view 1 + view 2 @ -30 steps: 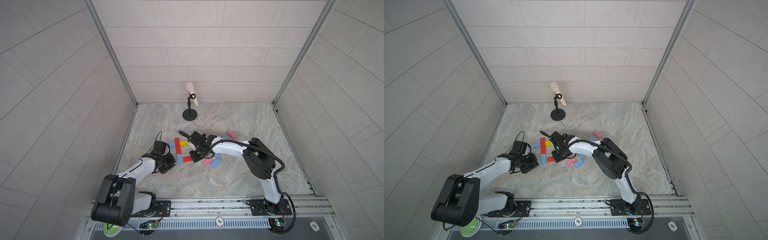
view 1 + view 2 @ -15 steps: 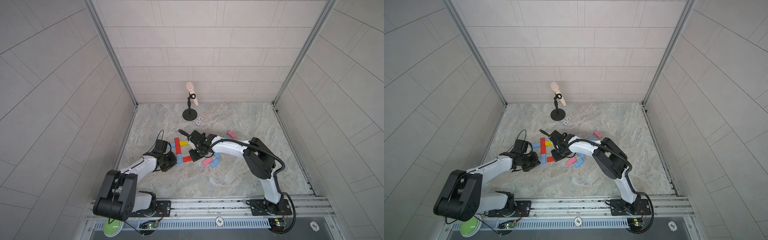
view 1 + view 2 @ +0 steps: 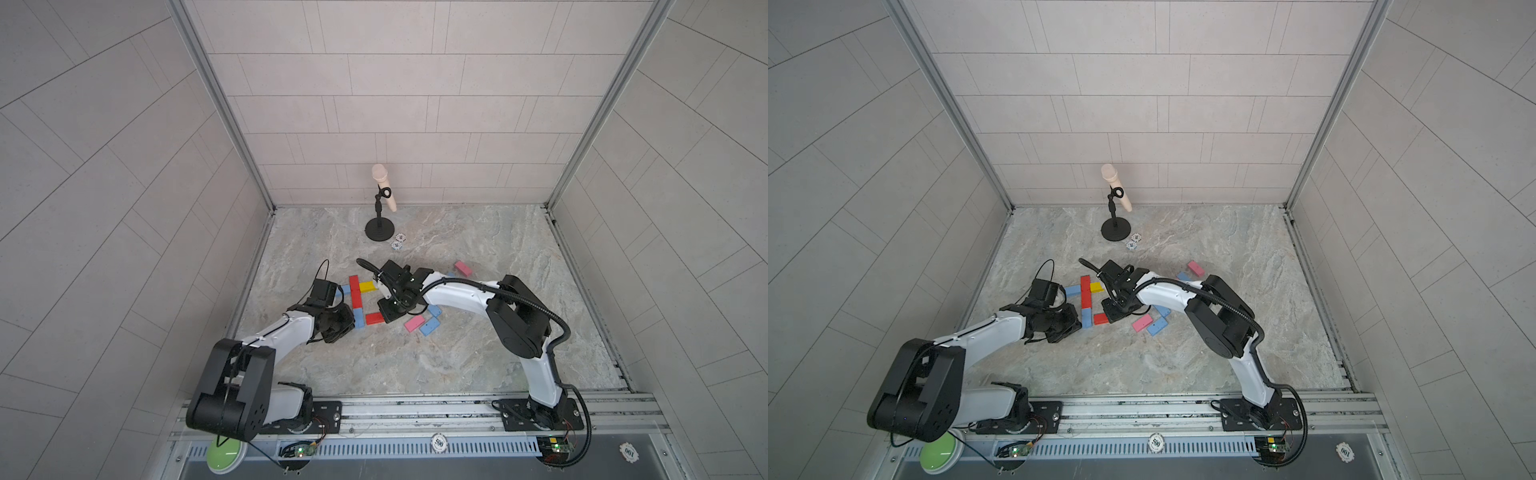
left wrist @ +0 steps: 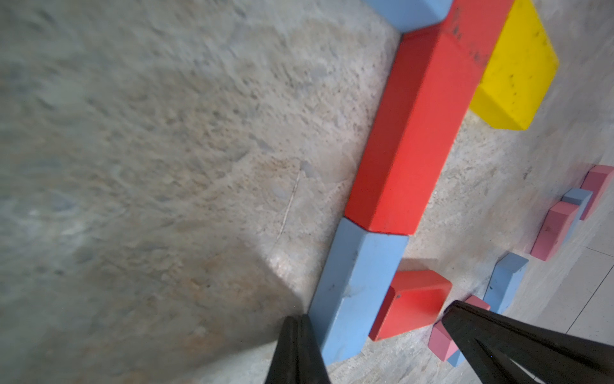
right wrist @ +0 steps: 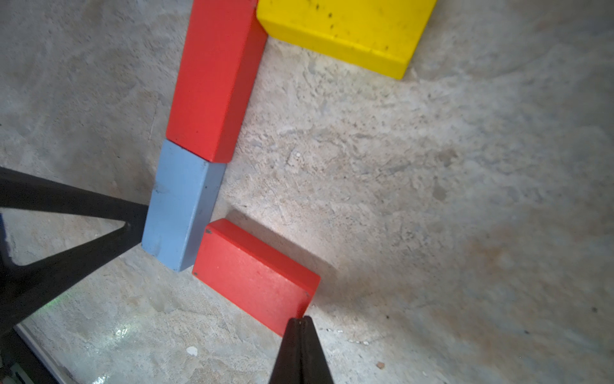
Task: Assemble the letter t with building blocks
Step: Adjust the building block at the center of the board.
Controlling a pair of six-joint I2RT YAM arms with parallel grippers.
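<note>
both my jaws are pressed together, empty. the t's stem and crossbar lie built on the surface. my right jaws touch a skewed red block at the stem's foot, left to square.

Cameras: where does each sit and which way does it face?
Top views: high above the rail, looking down at the table; left arm and right arm whole.
Left wrist: low, along the long red block past the shut left claw; the right claw's tip shows.
Right wrist: low, onto the short red block past its shut claw.
Shared: both wrist views show the blue block and yellow block.
</note>
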